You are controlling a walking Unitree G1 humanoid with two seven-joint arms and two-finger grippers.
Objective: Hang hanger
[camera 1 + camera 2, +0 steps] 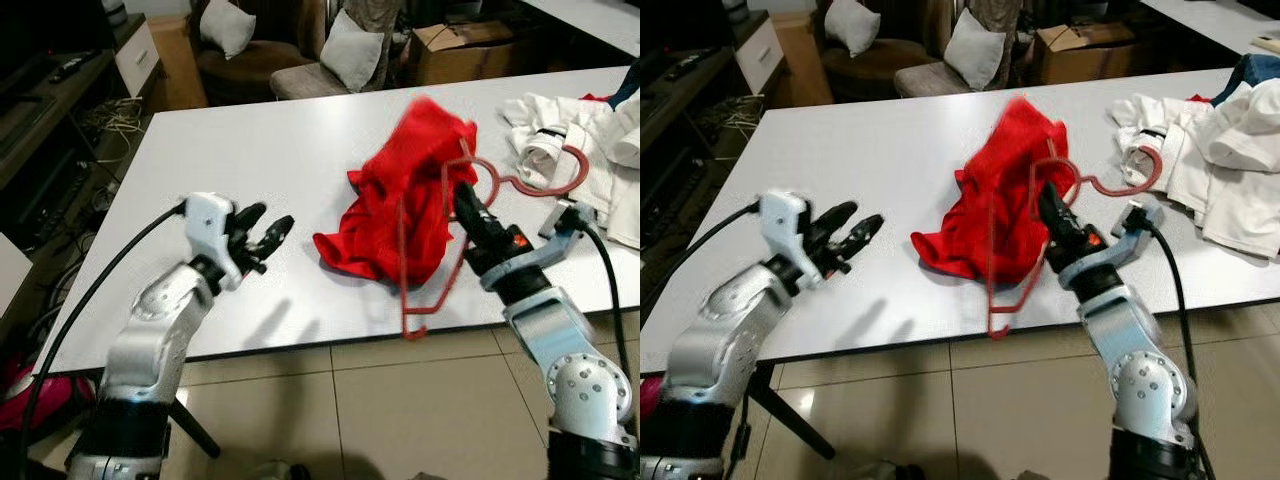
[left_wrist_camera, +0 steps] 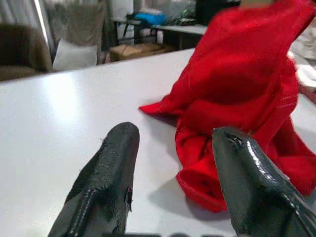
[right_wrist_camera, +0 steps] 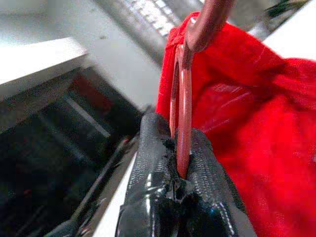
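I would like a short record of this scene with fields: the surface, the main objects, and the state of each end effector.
surface: white table
garment: red cloth, lifted partly off the table, draped on the hanger
hanger: red hanger, hook toward the white clothes
right end effector: shut on the hanger
left end effector: open, above the table, apart from the cloth

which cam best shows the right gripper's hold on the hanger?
Right wrist view: the black fingers pinch the thin red plastic hanger between them. Eye views show the right gripper at the hanger's neck, with its frame draped in red cloth.
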